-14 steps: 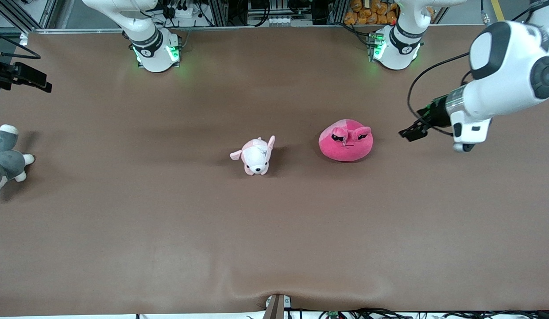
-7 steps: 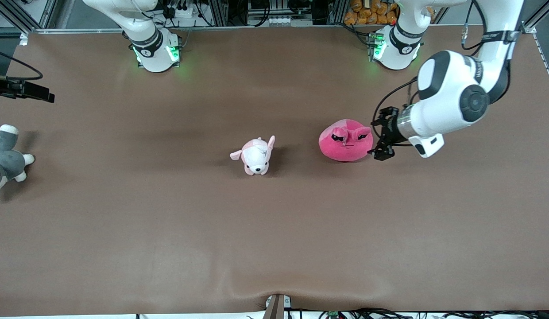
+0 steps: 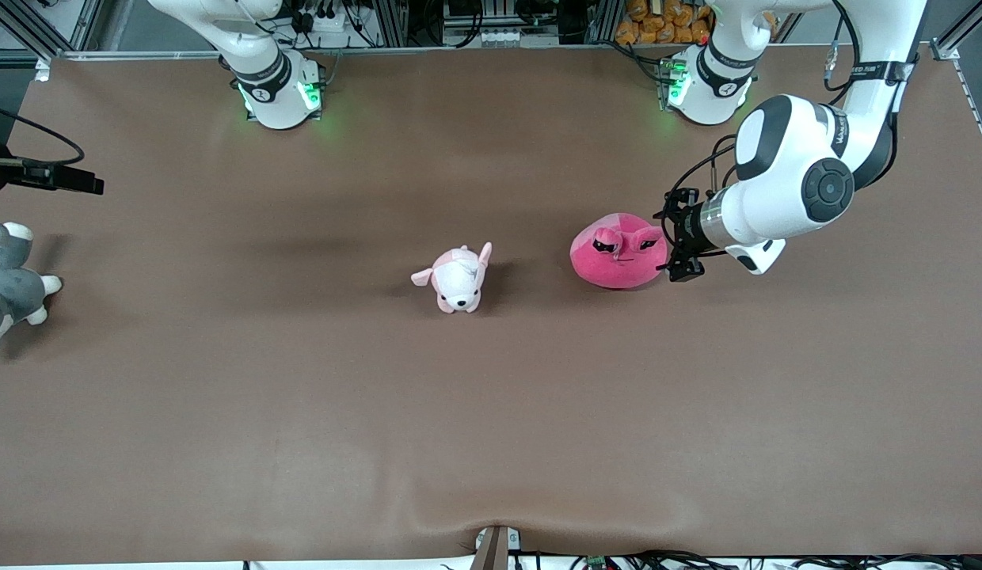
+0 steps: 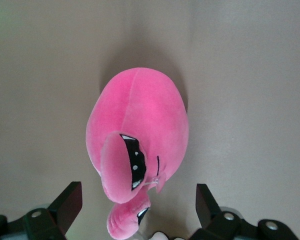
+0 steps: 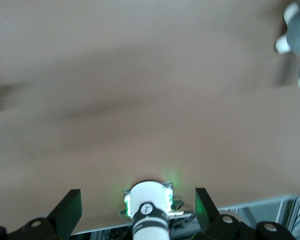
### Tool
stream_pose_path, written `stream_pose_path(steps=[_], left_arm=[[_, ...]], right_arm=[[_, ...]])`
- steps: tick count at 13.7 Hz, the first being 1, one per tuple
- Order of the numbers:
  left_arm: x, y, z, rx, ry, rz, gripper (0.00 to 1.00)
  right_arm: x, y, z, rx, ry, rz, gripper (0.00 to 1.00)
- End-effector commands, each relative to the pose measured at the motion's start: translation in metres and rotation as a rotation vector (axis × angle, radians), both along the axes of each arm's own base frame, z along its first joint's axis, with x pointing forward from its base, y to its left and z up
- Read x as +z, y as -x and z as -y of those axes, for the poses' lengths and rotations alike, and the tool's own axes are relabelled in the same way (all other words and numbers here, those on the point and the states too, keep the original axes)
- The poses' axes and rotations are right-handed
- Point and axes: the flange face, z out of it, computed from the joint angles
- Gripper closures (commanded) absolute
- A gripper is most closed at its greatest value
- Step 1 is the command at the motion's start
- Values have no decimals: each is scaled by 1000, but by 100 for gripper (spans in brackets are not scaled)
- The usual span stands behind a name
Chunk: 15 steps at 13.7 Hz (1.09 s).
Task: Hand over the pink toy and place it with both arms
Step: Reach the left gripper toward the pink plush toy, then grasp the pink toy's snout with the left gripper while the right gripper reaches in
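The hot-pink toy (image 3: 618,255) sits on the brown table, toward the left arm's end. My left gripper (image 3: 671,244) is still well above it, on the side toward the left arm's end, with its fingers open. In the left wrist view the toy (image 4: 140,130) fills the middle. Its near edge with the ear flaps lies below my open fingers (image 4: 65,205), which do not touch it. My right gripper (image 3: 95,185) hangs open and empty over the right arm's end of the table, above the grey-and-white plush. In the right wrist view its fingers (image 5: 65,207) stand wide apart.
A pale pink-and-white puppy plush (image 3: 457,279) stands mid-table beside the pink toy. The grey-and-white plush (image 3: 12,289) lies at the table's edge at the right arm's end. It also shows in the right wrist view (image 5: 296,35). The cloth bulges at the front edge (image 3: 491,518).
My left gripper has swung in from the left arm's end of the table and come down toward the pink toy. The right gripper has drifted slightly. The toys have not moved.
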Motion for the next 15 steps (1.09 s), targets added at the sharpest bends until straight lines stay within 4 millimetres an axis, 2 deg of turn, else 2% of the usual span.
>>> stream_pose_path(steps=[1, 4, 7, 10, 12, 15], left_arm=[[6, 14, -6, 60, -14, 3, 0], [8, 18, 10, 86, -23, 7, 0], [2, 24, 13, 123, -38, -9, 0], [-10, 35, 12, 129, -52, -13, 0], [-17, 36, 13, 133, -52, -11, 0], [-35, 49, 22, 119, -58, 0, 0]], right_arm=[[3, 2, -18, -101, 53, -28, 0], [5, 2, -24, -130, 63, -23, 0], [5, 1, -25, -134, 53, -23, 0], [5, 2, -33, -228, 41, -32, 0], [6, 1, -45, -310, 27, -41, 0], [5, 1, -48, -328, 32, -46, 0]])
